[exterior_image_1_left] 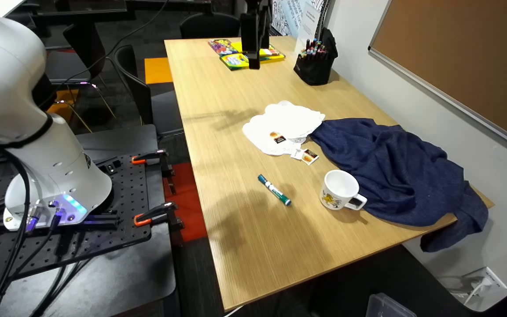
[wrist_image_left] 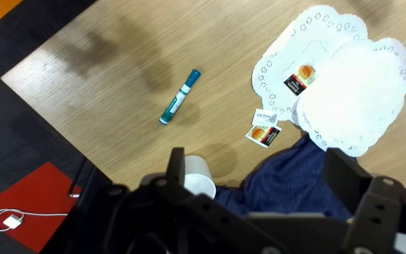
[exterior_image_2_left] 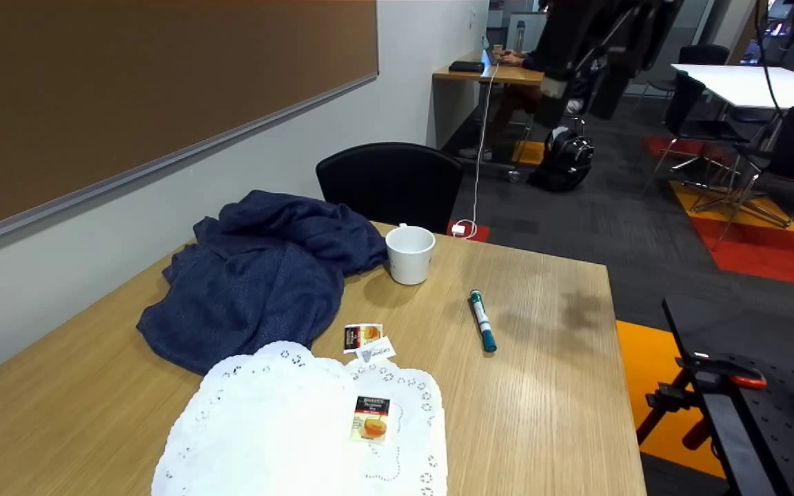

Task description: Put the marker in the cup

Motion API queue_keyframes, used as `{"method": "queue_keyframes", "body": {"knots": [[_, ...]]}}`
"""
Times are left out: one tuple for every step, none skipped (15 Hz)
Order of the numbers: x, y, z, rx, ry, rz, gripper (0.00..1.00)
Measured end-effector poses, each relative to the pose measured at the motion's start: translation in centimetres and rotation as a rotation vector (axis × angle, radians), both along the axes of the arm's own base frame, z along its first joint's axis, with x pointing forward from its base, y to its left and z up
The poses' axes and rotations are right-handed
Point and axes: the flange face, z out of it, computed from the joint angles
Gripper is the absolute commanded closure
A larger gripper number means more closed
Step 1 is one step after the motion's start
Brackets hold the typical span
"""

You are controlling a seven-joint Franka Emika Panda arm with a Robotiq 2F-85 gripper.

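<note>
The marker (exterior_image_1_left: 274, 189) lies on the table, green with a white label and a blue-green cap. It also shows in an exterior view (exterior_image_2_left: 482, 321) and in the wrist view (wrist_image_left: 180, 97). The white cup (exterior_image_1_left: 340, 184) stands upright beside it, apart from it, its handle toward the table's end. The cup also shows in an exterior view (exterior_image_2_left: 410, 256); in the wrist view the cup (wrist_image_left: 200, 176) is partly hidden behind a finger. My gripper (wrist_image_left: 256, 153) is open and empty, high above the table; it also shows in an exterior view (exterior_image_2_left: 578, 111).
A dark blue cloth (exterior_image_1_left: 390, 171) lies against the cup's side. White paper doilies (exterior_image_1_left: 293, 121) and tea packets (exterior_image_1_left: 309, 156) lie near the marker. A black pen case (exterior_image_1_left: 315, 66) and yellow boxes (exterior_image_1_left: 236, 61) stand at the far end. A wall with a corkboard (exterior_image_1_left: 464, 57) borders the table.
</note>
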Motion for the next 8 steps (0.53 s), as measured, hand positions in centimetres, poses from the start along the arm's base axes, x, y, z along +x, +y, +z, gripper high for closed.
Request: {"method": "queue_keyframes", "body": {"knots": [[0.2, 0.0, -1.2, -0.005, -0.025, -0.025, 0.0], [0.2, -0.1, -2.4, -0.01, -0.044, -0.052, 0.0], [0.2, -0.2, -3.6, -0.015, -0.056, -0.082, 0.0], [0.1, -0.5, -5.0, -0.019, -0.062, -0.114, 0.0], [0.0, -0.8, -6.4, -0.019, -0.063, -0.147, 0.0], [-0.1, -1.2, -7.7, -0.016, -0.059, -0.182, 0.0], [-0.2, -1.6, -9.1, -0.011, -0.052, -0.216, 0.0], [-0.3, -2.1, -10.4, -0.005, -0.04, -0.248, 0.0]]}}
